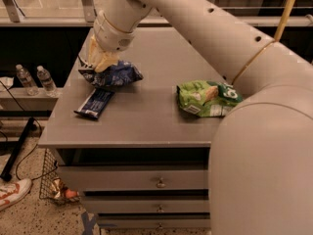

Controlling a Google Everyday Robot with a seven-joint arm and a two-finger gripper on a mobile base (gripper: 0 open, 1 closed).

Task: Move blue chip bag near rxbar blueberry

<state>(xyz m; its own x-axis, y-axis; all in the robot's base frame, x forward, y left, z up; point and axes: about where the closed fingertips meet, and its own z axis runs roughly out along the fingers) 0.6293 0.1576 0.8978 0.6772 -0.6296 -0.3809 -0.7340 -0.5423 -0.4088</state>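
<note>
While your gripper (100, 58) sits on the blue chip bag (119, 75), you cannot tell whether it clamps it. The rxbar blueberry (95, 103) lies just beside; the green bag (205, 98) well apart.

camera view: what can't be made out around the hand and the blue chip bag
- Hand: at the left end of the blue chip bag, back left of the table. The arm above covers where they meet, so whether it grips the bag cannot be told.
- Blue chip bag: left end hidden under the hand.
- rxbar blueberry: wrapper text too small to read.
- Table: right front corner hidden behind the arm.
</note>
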